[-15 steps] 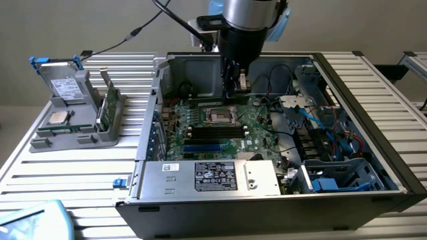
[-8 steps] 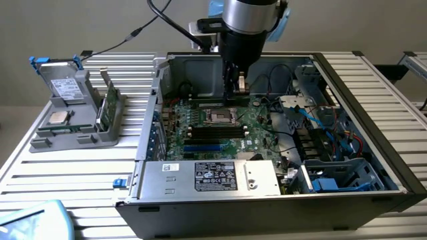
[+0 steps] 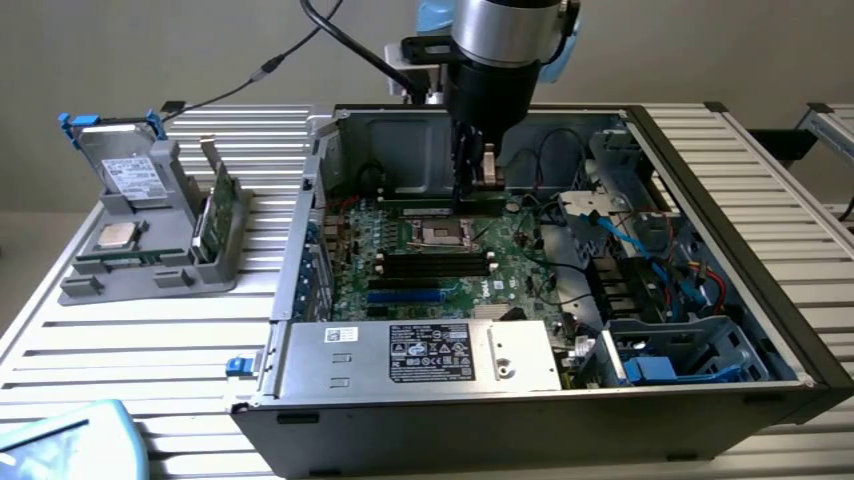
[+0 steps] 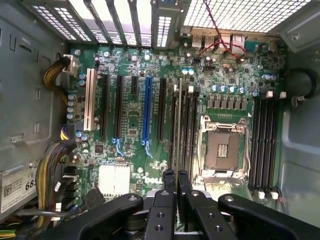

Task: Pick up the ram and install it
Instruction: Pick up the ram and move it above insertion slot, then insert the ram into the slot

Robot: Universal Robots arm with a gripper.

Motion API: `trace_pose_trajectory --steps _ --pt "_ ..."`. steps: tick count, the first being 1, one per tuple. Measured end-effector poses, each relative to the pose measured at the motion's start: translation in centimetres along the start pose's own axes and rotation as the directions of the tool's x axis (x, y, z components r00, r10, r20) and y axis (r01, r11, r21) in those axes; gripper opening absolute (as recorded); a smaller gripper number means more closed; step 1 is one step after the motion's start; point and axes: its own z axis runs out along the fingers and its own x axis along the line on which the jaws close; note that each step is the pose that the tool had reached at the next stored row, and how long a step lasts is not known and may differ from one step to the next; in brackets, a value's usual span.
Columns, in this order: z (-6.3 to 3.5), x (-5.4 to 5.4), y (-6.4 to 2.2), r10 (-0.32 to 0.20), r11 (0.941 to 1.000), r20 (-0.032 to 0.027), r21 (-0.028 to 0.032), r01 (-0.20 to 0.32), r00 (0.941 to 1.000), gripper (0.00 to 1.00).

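My gripper point(image 4: 176, 176) is shut on the ram point(image 4: 178, 125), a thin green stick seen edge-on that runs away from the fingertips. The ram hangs over the black memory slots point(image 4: 186, 127) beside the CPU socket point(image 4: 224, 147), lined up along them; whether it touches a slot I cannot tell. In the exterior view the gripper point(image 3: 470, 185) reaches down into the open computer case point(image 3: 787, 330), above the motherboard point(image 3: 454, 270) near its far edge. More black memory slots point(image 4: 265, 142) lie on the other side of the socket.
A grey holder point(image 3: 147, 250) at the exterior view's left carries a green card point(image 3: 220, 210), a drive and a chip. The power supply point(image 3: 427, 355) fills the case front. Cable bundles point(image 4: 50, 170) and drive bays point(image 3: 667, 340) crowd the case sides.
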Motion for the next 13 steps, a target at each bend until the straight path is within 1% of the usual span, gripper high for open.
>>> trace_pose_trajectory --steps 2,13 --pt "-0.01 0.02 -0.22 0.001 1.0 -0.0008 0.0 -0.001 1.0 0.13" --pt "-0.01 0.01 -0.23 0.001 1.0 -0.0009 0.0 -0.001 1.0 0.13"
